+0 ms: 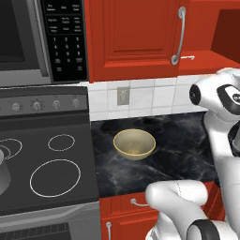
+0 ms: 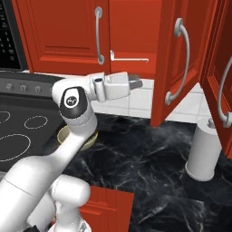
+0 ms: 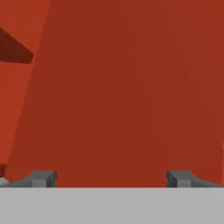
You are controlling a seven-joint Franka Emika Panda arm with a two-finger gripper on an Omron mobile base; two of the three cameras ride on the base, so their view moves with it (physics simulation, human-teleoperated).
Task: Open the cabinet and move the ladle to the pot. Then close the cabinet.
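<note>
A: Where is the cabinet (image 2: 113, 36) right now?

B: On the wall above the black marble bench (image 2: 149, 149). Its left door is shut flat, with the long silver handle (image 2: 99, 35) running upright near the centre. Its right door (image 2: 174, 59) is swung out toward the room, edge-on to the right base view, its handle also upright.

A: And the ladle?

B: A pale, thin thing (image 2: 129, 59) lies in the opened gap; it runs level, left to right. Too small to name it for sure.

A: The fingers?

B: The fingers (image 2: 136, 83) point right, toward the swung door, just below the cabinet's bottom edge. In the hand view the two tips (image 3: 43, 178) stand wide apart with red panel between them, gripping nothing.

A: The pot?

B: A grey rounded side (image 1: 3, 173) shows at the left edge of the stove (image 1: 47, 168); it's cut off. The yellowish bowl (image 1: 134, 144) sits on the bench beside the stove, mouth up. A white canister (image 2: 205, 152) stands upright at the right.
</note>
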